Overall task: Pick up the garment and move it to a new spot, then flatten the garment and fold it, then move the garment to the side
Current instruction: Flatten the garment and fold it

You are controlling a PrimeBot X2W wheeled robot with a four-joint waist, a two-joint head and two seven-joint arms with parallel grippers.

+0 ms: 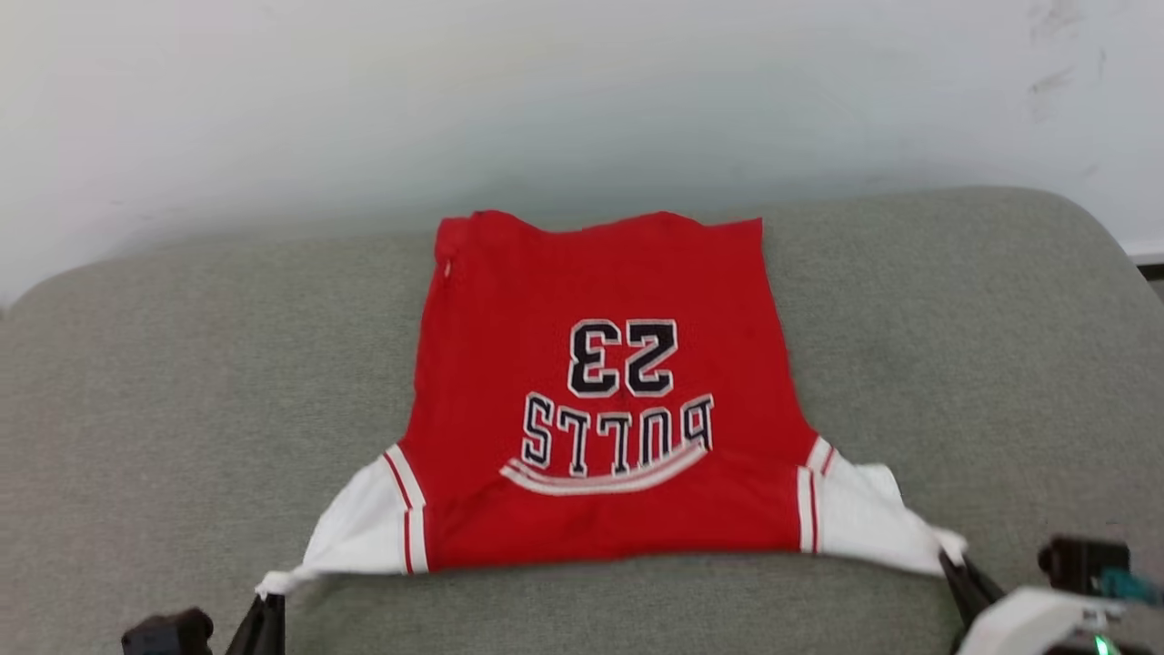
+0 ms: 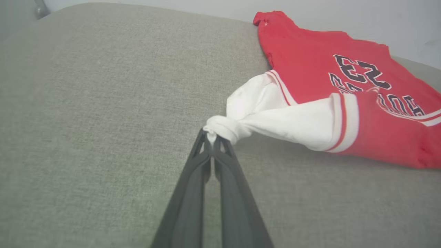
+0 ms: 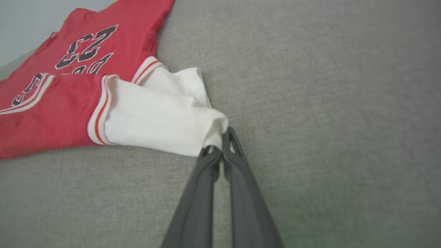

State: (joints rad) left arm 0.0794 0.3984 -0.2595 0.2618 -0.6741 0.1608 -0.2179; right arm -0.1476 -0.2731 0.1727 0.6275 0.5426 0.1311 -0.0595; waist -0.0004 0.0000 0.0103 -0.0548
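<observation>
L end effector (image 1: 271, 604), R end effector (image 1: 951, 568): mostly off btm edge

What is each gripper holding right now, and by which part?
Both hold the garment. The left gripper is shut on the bunched end of one white sleeve, the right gripper on the end of the other.

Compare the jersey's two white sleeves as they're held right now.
The left sleeve is twisted into a tight wad at the left gripper; the right sleeve is only folded at the right gripper. The left tapers narrow; the right is broad. Both are white, pinched at the tip.
</observation>
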